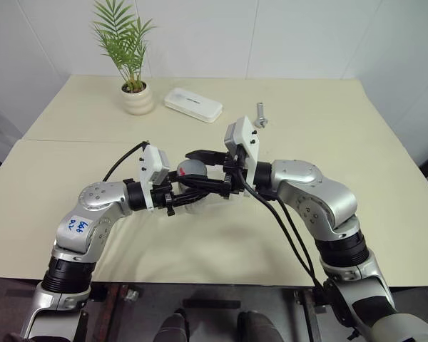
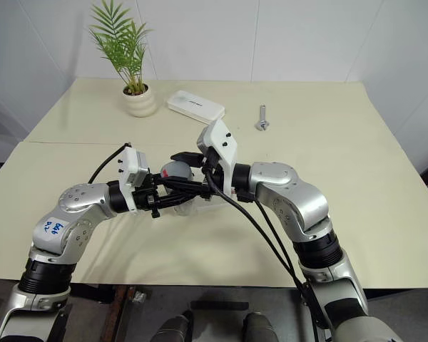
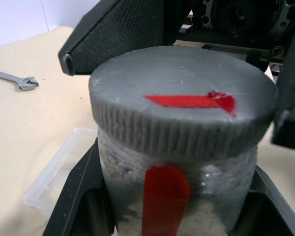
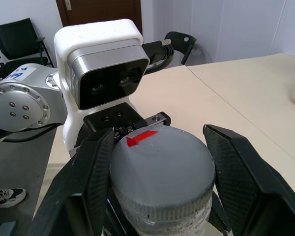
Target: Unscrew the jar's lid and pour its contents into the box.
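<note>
A small greyish jar [image 3: 216,196] with a red strip down its side is held above the table, and my left gripper [image 1: 187,194] is shut on its body. The pale grey lid [image 4: 160,172], marked with a red arrow, sits on top of the jar. My right gripper [image 1: 200,171] reaches in from the other side, and its black fingers [image 4: 88,182] are closing in on the lid's ribbed edge on both sides. The clear plastic box [image 3: 54,177] lies on the table just below and beside the jar. The contents are hidden inside the jar.
At the back of the table stand a white plant pot [image 1: 138,98] and a white oblong case [image 1: 192,105]. A small metal wrench [image 1: 260,114] lies at the back right. A seam crosses the beige table [image 1: 71,178] on the left side.
</note>
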Robot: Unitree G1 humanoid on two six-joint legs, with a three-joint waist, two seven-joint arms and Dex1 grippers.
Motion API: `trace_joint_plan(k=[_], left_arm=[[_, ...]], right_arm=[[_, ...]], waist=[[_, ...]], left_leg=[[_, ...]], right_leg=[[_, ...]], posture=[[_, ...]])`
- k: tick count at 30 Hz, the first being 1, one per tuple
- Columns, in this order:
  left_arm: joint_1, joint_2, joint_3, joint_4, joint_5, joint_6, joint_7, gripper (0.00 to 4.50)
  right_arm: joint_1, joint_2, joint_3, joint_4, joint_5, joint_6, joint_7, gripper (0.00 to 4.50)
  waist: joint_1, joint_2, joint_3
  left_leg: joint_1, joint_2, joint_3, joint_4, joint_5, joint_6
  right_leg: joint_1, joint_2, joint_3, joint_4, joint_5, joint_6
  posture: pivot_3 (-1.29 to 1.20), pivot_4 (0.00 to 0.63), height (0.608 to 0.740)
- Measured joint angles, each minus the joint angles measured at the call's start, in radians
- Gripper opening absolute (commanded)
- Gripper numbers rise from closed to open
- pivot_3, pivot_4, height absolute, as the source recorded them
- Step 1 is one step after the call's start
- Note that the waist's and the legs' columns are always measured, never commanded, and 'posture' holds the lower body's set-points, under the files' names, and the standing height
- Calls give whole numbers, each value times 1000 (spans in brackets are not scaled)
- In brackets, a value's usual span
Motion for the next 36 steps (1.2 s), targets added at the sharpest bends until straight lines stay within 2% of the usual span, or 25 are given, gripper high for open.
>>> trace_joint_plan(k=[5, 7, 11, 16, 21, 22, 26, 36], left_arm=[[-1, 2, 0, 1, -2, -2, -39, 2007], [-9, 5, -6, 2, -11, -8, -96, 2007], [-84, 17, -21, 37, -25, -31, -229, 2007], [-128, 28, -41, 80, -24, -31, -309, 2007], [-130, 26, -41, 101, -22, -33, -295, 2007], [-128, 26, -37, 105, -22, -32, -286, 2007], [-97, 23, 32, 102, -41, -31, -256, 2007], [-87, 10, 68, 79, -68, -32, -204, 2007]], right_arm=[[0, -15, 0, 22, 4, -33, 67, 2538], [-8, -46, 1, 46, 14, -76, 165, 2538], [-122, -105, 18, 178, 22, -180, 417, 2538], [-225, -121, 60, 340, 1, -287, 602, 2538], [-249, -110, 66, 408, -11, -327, 628, 2538], [-250, -104, 65, 414, -15, -322, 612, 3260], [-237, -110, 46, 450, -64, -302, 555, 4436], [-206, -79, -36, 359, -13, -189, 462, 4436]], waist=[[0, 0, 0], [0, 0, 0], [-3, 0, 0], [-6, 0, 0], [-2, 0, 0], [-3, 0, 0], [-2, 0, 0], [-1, 0, 0]], left_leg=[[0, 0, 0, 0, 0, 0], [0, 0, 0, 0, 0, 0], [1, 0, 0, 2, 0, 0], [1, 0, 0, 1, 0, 0], [0, 0, 0, 1, 0, 0], [0, 0, 0, 1, 0, 0], [0, 0, 0, 2, 0, 0], [0, 0, 0, 4, 1, -1]], right_leg=[[0, 0, 0, 0, 0, 0], [0, 0, 0, 0, 0, 0], [1, 1, 0, 1, 0, 0], [1, 1, 0, 1, 0, 0], [0, 1, 0, 0, 0, 0], [0, 1, 0, 1, 0, 0], [0, 1, 0, 2, 0, 0], [0, 1, 1, 5, 0, 0]], posture=[[0, 150, 740], [0, 150, 740], [0, 150, 740], [0, 150, 740], [0, 150, 740], [0, 150, 740], [0, 150, 740], [0, 150, 740]])
